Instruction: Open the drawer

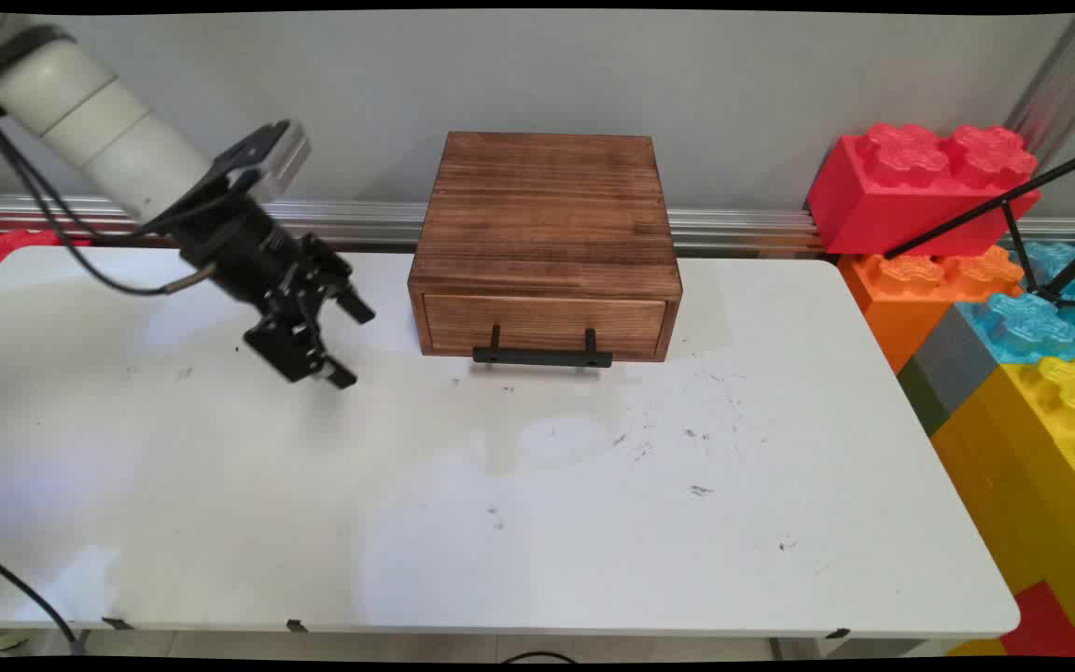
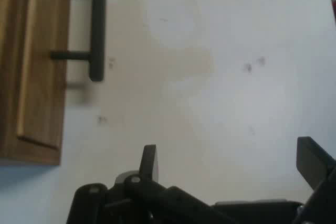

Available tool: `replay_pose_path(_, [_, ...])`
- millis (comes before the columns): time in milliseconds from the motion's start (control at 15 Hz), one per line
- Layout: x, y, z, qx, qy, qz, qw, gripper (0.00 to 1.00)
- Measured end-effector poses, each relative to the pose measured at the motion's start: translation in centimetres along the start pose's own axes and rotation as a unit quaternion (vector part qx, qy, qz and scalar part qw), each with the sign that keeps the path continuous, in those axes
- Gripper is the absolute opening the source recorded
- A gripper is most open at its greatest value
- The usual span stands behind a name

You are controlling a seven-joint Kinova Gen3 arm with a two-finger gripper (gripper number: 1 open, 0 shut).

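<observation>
Wooden drawer box (image 1: 545, 245), black handle (image 1: 542, 355), fingers (image 1: 351, 343) spread wide, empty, left of it.

A: Black two-finger pincer (image 1: 348, 343) hangs empty, fingers spread wide, above the white worktop (image 1: 500, 523).
B: Nearest thing: the brown wooden drawer box (image 1: 545, 245), drawer closed, black bar handle (image 1: 542, 356) facing front.
</observation>
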Motion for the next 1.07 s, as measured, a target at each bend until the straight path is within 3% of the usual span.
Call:
replay_pose_path(533, [7.2,-0.7,0.4,0.032,0.016,-0.005,0.9993,1.00])
replay_pose_path(1067, [9.8,-1.5,5.5,0.053,0.027,0.012,0.9982,1.00])
